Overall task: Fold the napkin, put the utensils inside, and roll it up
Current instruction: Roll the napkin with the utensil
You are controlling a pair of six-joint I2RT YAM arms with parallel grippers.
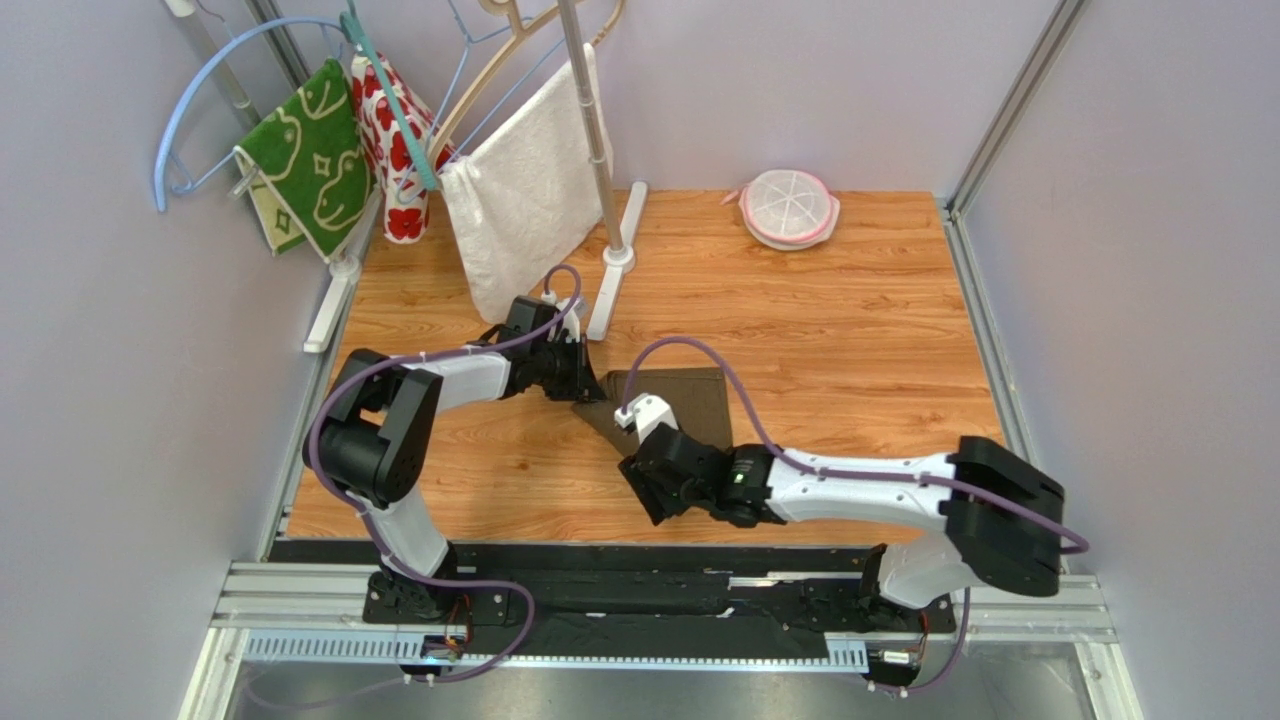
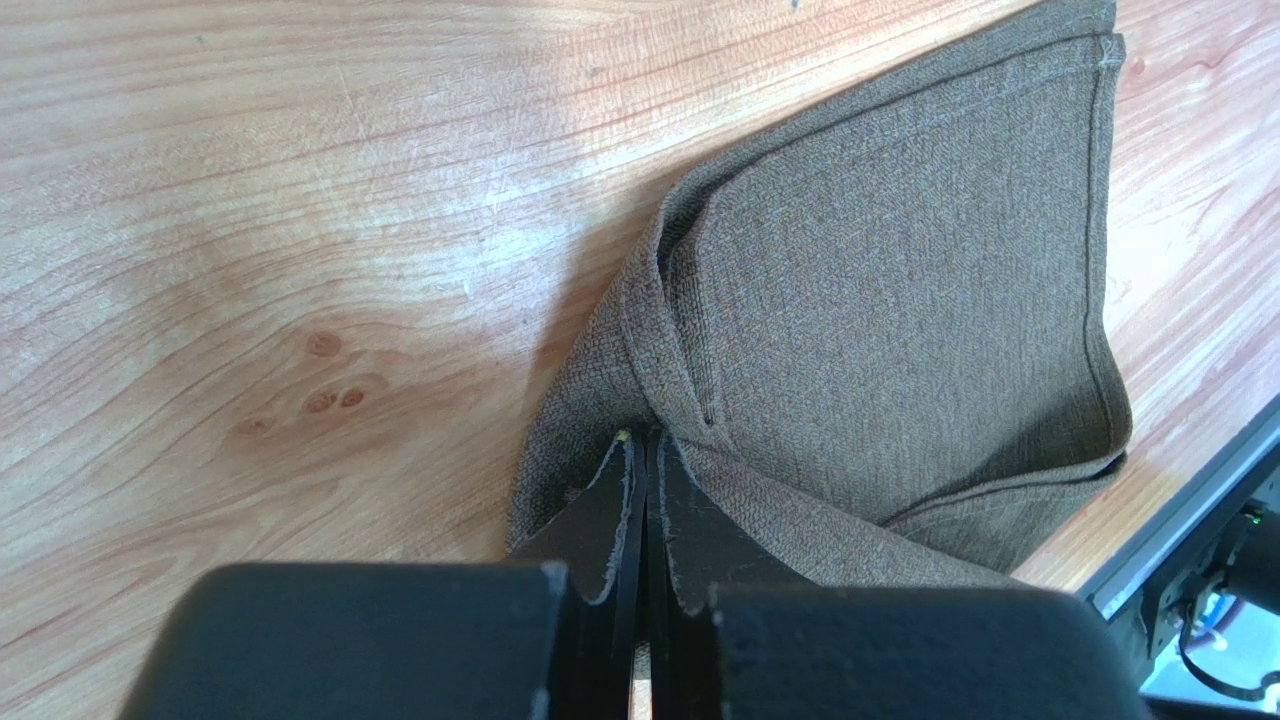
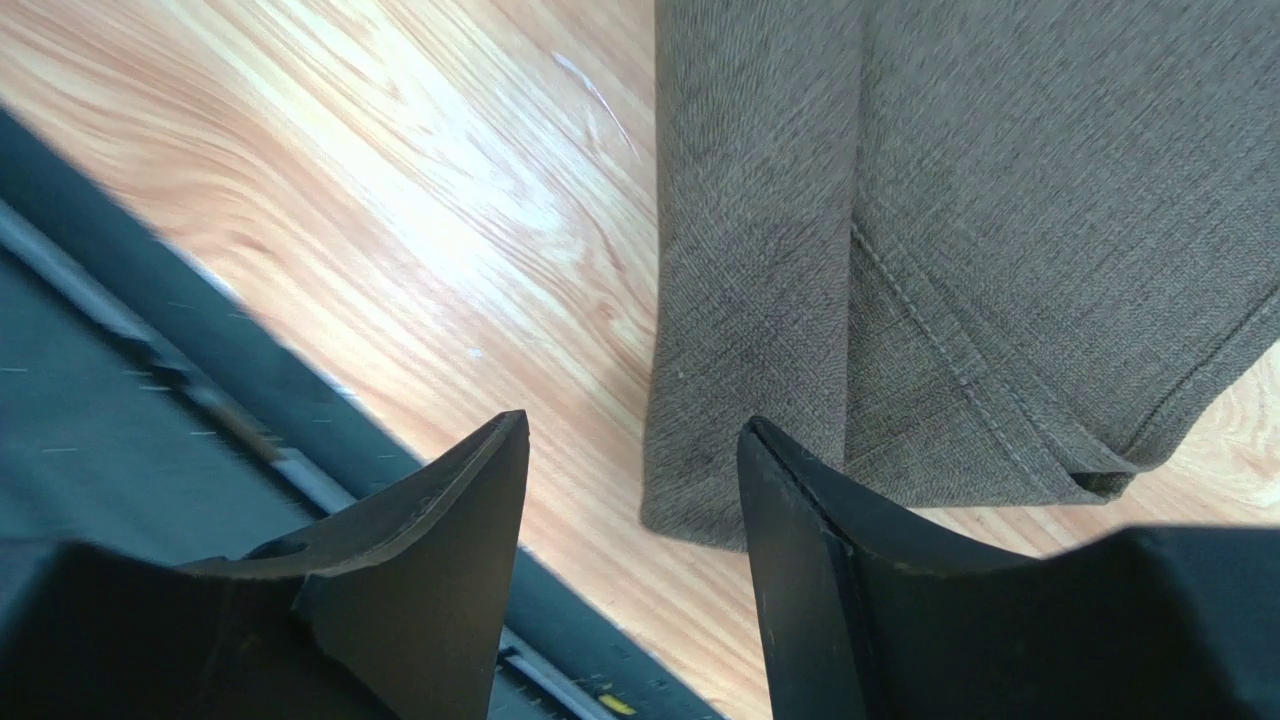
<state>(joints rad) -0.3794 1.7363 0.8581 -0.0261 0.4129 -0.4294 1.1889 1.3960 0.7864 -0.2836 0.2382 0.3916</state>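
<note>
The dark brown napkin lies folded over on the wooden table between the two arms. In the left wrist view the napkin is bunched and lifted at one edge, and my left gripper is shut on that edge. My left gripper sits at the napkin's far-left corner. My right gripper is open above the napkin's near corner, holding nothing; it shows at the napkin's near edge in the top view. The orange utensils are out of view.
A white towel, a green patterned cloth and a red-patterned cloth hang on a rack at the back left. The rack's white foot stands near my left gripper. A pink-rimmed dish sits at the back.
</note>
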